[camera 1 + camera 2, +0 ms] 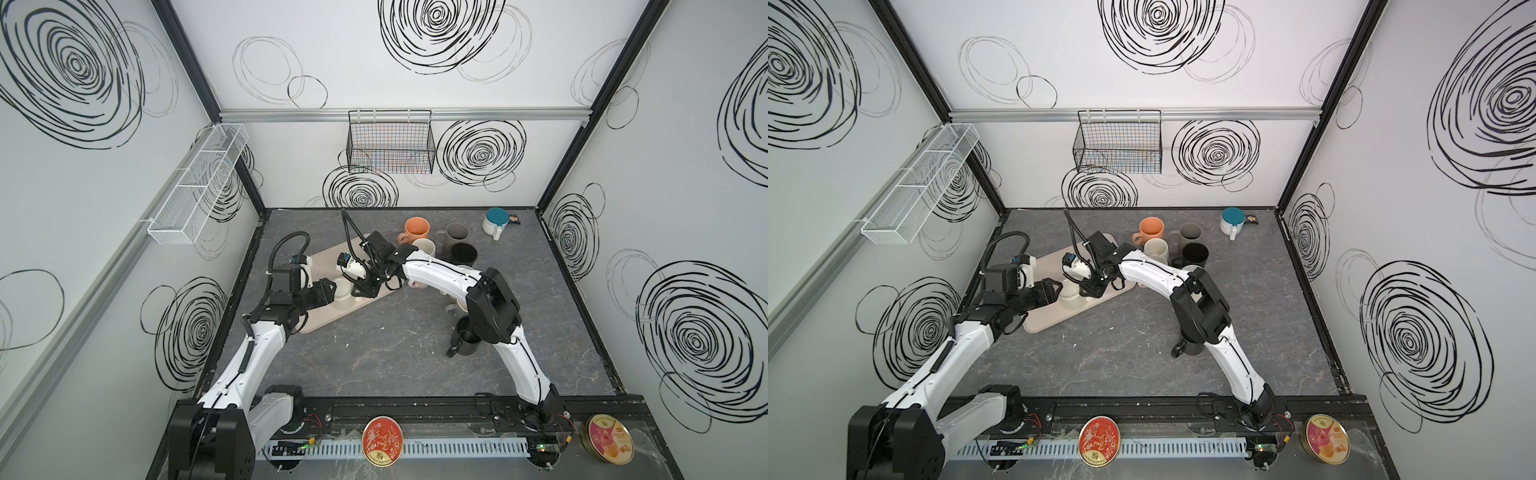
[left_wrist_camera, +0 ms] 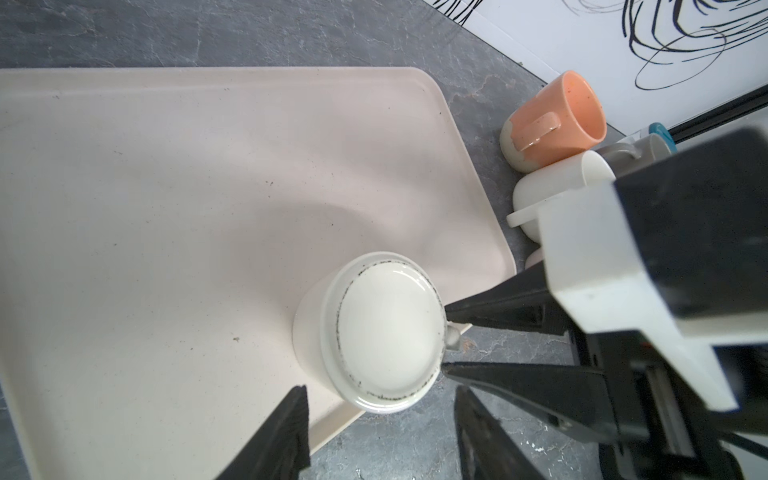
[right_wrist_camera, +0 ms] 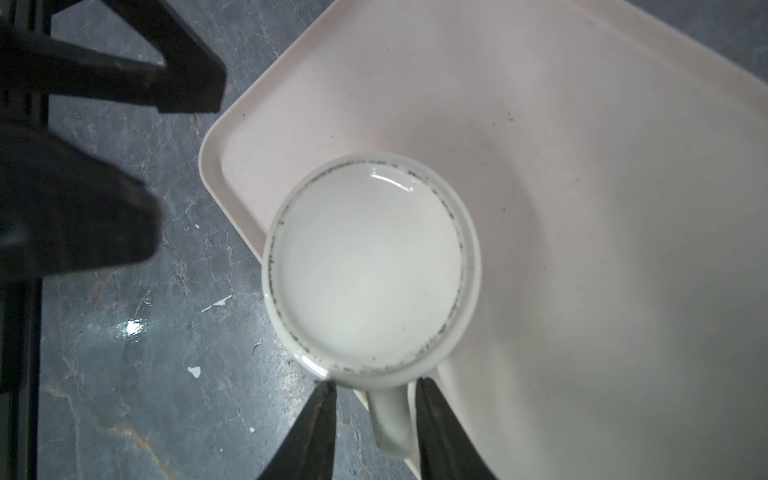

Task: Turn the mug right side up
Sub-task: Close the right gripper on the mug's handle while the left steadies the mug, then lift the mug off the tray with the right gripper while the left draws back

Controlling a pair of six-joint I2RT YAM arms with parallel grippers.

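Item under task: one mug (image 3: 370,266) of glazed off-white ceramic, cylindrical, standing mouth-down. Its round foot ring, speckled with dark grit, faces up. It sits at the edge of a beige tray (image 3: 582,166), which is matte and rectangular with rounded corners. The mug's loop handle (image 3: 390,424) projects over the tray's rim.

The right gripper (image 3: 376,386) has its black tapered fingers apart, one on either side of the handle, with a gap showing on one side; it is not clamped. The left gripper (image 2: 379,390) has its fingers spread wide just beside the mug's wall and holds nothing.

Surface: a dark grey table (image 1: 395,353) with pale marble-like veining and a few white flecks. The walls are white with black scribbled spirals.

- Fixtures: one black wire basket (image 1: 390,145) on the back wall and one white mesh rack (image 1: 199,187) on the left wall.
- Clustered at the back, four upright: orange mug (image 1: 417,230), cream mug (image 1: 424,248), grey mug (image 1: 457,232), black mug (image 1: 463,252).
- Standing apart: one teal-topped white mug (image 1: 496,220) and one second black mug (image 1: 467,340) beside the right arm.
- Pieces under that arm cannot be counted.
- Front edge: a red tin (image 1: 382,440) and a pink tin (image 1: 611,438), both round.
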